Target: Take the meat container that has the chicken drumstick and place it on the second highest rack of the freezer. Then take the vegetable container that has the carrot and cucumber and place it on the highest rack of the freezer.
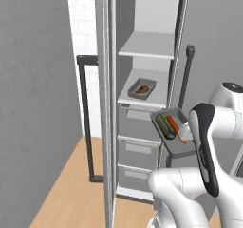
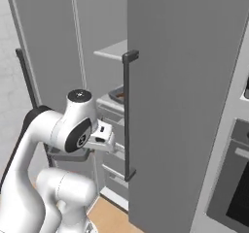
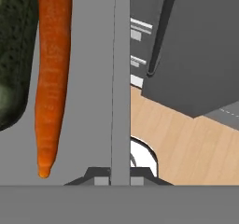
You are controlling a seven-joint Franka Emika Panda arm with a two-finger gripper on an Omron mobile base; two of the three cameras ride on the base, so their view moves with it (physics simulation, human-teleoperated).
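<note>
Left base view: freezer [image 1: 142,56] door open, meat container [image 1: 142,89] with the chicken drumstick [image 1: 142,90] sits on the lower of the two inner shelves, so step one looks done. Step two is in hand: vegetable container [image 1: 173,129] with cucumber [image 1: 164,126] and carrot [image 1: 173,125] is held up in the air just in front of the freezer opening, roughly level with the top drawers and below the drumstick shelf, tilted a bit. Gripper [image 1: 186,133] is clamped on the tray's near rim; hand view confirms it, with the rim wall running straight up from between the closed jaws, carrot [image 3: 51,73] and cucumber [image 3: 11,55] lying inside to one side, wood floor [image 3: 186,139] below on the other side. Right base view: the forearm reaches in past the open door's bar handle [image 2: 127,115], the tray mostly hidden behind the arm. Highest rack [image 1: 148,45] is bare and well above the tray. Next move, as I read it: lift clear above the lower shelf's front edge, level the tray, push in over the top shelf, lower, release. Risks: clipping the shelf lip or door edge on the way up; the edge grip may let the tray sag and the veg roll.
</note>
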